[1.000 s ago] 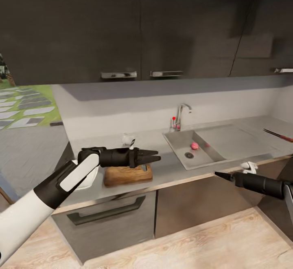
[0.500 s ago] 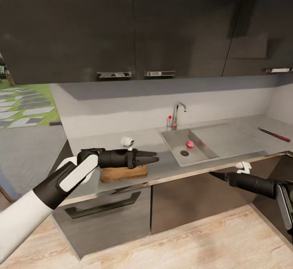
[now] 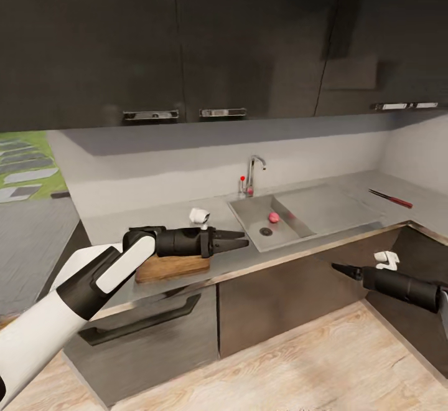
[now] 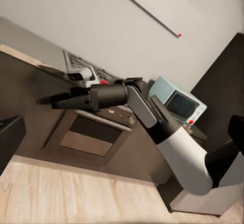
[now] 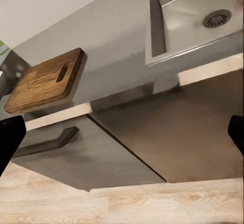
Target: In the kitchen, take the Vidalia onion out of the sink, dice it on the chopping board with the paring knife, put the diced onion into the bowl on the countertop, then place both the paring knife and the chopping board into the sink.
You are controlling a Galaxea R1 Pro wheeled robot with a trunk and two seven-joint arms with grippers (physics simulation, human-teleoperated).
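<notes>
Nearest the robot, the right gripper is seen low over the plank floor, out in front of the dark cabinet fronts and short of the countertop's front edge; its fingers read as narrowed to a point in the head view, yet their tips sit far apart at the edges of the right wrist view — width cannot be told, and nothing is held. The left gripper is held level above the countertop's front edge, fingers spread wide open, empty, pointed toward the sink. Just under and behind the left forearm the chopping board lies flat near the front edge, bare; its slot handle is clear in the right wrist view. Further back, the sink basin is set into the countertop with the drainboard to its right and the tap at its back edge. The Vidalia onion — rendered as a small pinkish ball — sits on the basin floor, just beside the drain, toward the drainboard side. The paring knife lies well apart, near the far right corner of the countertop past the drainboard, red handle visible. The bowl cannot be made out with confidence. Judged progress: nothing completed yet. Onion not picked, knife untouched, board clean. All steps are left: retrieve onion, dice, transfer to bowl, knife and board into sink.
</notes>
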